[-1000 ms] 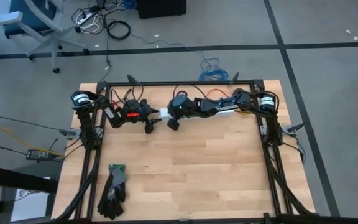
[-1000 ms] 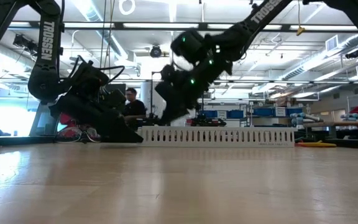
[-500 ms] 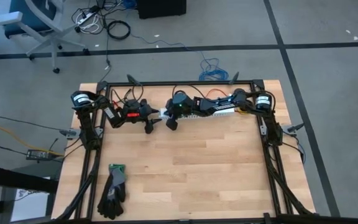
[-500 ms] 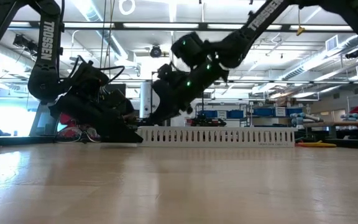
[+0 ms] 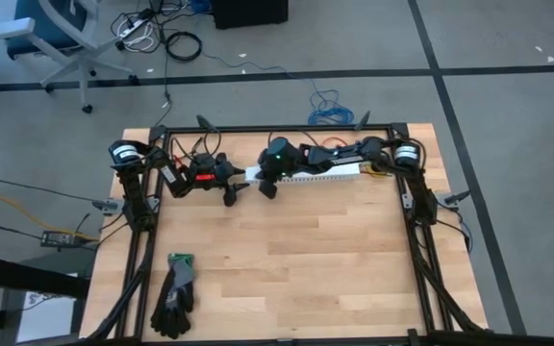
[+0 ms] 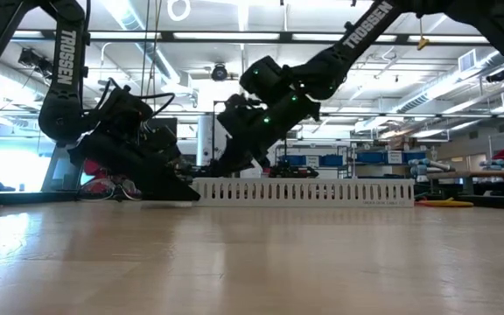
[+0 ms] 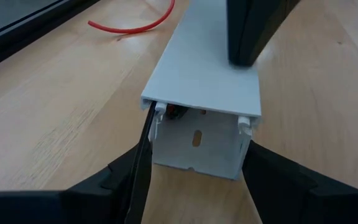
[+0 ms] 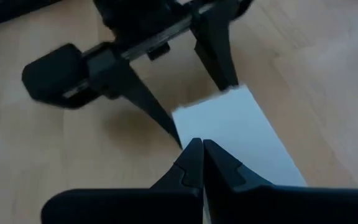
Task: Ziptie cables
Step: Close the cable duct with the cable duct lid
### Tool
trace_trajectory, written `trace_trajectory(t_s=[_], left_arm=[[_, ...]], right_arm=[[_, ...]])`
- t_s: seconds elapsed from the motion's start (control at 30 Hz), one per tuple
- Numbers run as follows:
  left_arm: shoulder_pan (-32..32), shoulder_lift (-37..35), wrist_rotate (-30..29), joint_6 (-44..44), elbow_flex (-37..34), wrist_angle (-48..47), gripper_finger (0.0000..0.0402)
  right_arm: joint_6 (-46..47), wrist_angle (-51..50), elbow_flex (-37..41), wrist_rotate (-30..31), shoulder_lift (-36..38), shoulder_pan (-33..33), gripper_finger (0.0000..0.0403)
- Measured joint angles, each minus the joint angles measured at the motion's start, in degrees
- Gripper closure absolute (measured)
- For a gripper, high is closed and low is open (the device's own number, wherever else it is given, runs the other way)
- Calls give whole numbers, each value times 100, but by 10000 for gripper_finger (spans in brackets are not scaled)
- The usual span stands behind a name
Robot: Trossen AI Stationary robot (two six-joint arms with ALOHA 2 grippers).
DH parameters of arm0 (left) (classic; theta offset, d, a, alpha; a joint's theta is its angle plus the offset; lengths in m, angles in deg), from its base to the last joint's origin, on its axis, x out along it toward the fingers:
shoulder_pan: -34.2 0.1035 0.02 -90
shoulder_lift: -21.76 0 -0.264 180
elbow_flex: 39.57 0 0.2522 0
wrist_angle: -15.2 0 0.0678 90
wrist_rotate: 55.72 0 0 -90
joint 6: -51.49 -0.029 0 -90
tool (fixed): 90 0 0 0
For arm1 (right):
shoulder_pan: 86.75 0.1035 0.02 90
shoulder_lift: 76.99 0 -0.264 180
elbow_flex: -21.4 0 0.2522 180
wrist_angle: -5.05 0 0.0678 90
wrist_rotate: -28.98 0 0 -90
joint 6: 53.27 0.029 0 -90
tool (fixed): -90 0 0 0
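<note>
A long white slotted channel (image 5: 325, 175) with a flat lid (image 7: 204, 74) lies along the table's far edge. My left gripper (image 7: 194, 168) stands at its left end, one finger on each side. My right gripper (image 8: 202, 152) is shut, with its tips over the lid close to that same end. Of the cables, only a bit of red and dark shows inside the channel's open end (image 7: 178, 112). My left gripper holds the channel's left end between its two fingers, one on each side wall (image 7: 151, 124). The fingers come from the table's left, slanting down, along the channel. The channel lies flat on the table. My right gripper's shut fingers (image 7: 253, 31) rest on the lid's top (image 8: 229, 124) near the left end. They come from the right, slanting down.
A single red wire (image 7: 135, 26) curves on the wood beside the channel, toward the far edge. A pair of dark gloves (image 5: 174, 293) lies near the front left corner. The black frame rail (image 5: 277, 128) runs just behind the channel.
My right gripper has sunk toward the channel's left end and tipped to a flatter slant. Its arm has swung toward the far edge and now hides less of the channel. The gripper has stayed shut.
</note>
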Motion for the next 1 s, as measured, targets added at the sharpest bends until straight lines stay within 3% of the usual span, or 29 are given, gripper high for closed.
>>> trace_trajectory(t_s=[0.17, 0.33, 0.53, 1.0], left_arm=[[-2, 0, -9, 2, 4, -11, 159], [-7, 4, -19, 2, 20, -14, 159], [-9, 4, 2, 100, 13, -6, 156], [-2, 1, 248, 642, -8, -21, 81]], right_arm=[[-262, 271, 16, 129, 9, 46, 403], [-714, 253, 39, 687, 446, 212, 403], [-903, 93, 28, 777, 856, 375, 403], [-951, -432, 31, 1048, 1094, 531, 403]])
